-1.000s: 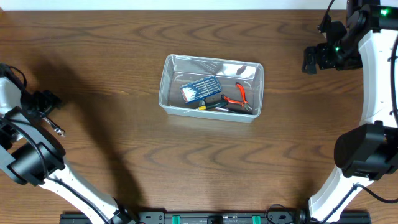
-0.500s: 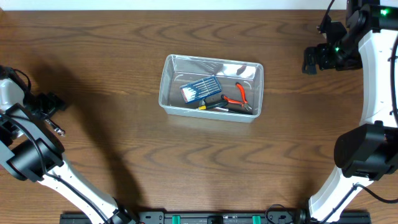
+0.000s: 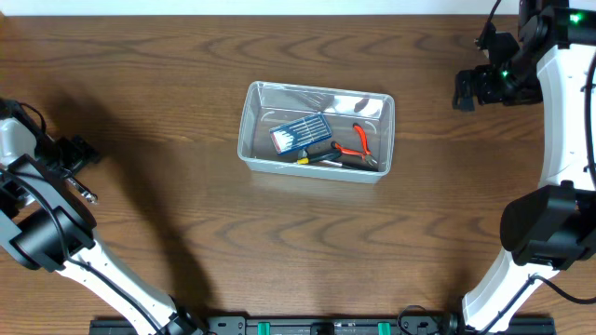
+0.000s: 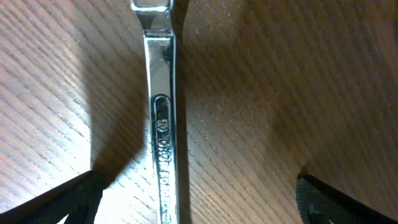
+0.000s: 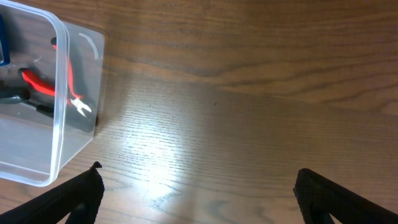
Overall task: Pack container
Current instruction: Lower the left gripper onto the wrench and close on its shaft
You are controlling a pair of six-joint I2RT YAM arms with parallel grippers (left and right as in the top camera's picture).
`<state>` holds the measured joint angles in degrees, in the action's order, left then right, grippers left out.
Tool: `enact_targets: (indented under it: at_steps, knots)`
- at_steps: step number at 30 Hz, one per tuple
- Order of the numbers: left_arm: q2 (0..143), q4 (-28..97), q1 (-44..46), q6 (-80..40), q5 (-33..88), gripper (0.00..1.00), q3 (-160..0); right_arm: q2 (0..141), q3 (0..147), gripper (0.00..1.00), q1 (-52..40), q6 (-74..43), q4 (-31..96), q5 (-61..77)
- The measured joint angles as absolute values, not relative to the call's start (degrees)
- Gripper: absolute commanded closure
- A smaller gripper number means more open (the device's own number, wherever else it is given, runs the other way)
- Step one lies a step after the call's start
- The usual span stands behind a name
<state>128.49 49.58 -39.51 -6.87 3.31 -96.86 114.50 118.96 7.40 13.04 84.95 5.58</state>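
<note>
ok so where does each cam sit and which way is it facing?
Overhead: above the table, looking straight down; container mid-frame, left arm and right arm at the side edges.
Left wrist: on the left arm, facing down at a wrench on the wood; left gripper fingers open in the bottom corners.
Right wrist: high over the table, facing the container's end; right gripper fingers open in the bottom corners.
Shared: overhead and right wrist both show the container and the red-handled pliers inside it.

Dark wood-grain table point(image 3: 279, 242), chrome wrench point(image 4: 160, 124) flat between the left gripper's point(image 4: 199, 202) spread fingers point(image 4: 68, 199), clear container point(image 3: 279, 166) far from it
</note>
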Motion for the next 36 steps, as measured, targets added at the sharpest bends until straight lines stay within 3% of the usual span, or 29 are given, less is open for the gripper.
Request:
enact_targets:
  at_steps: [13,31,36]
  knots:
    - [128.38,49.01,-39.51,-6.13,3.49,0.00,-96.33,114.50,118.96,0.01,7.40,13.04,85.25,5.61]
    - [128.35,50.52,-39.51,-5.91,3.68,0.39,-96.33,114.50,118.96,0.01,7.40,13.04,85.67,5.58]
    - [128.35,50.98,-39.51,-5.76,3.68,0.44,-96.33,114.50,118.96,0.01,7.40,13.06,85.67,5.58]
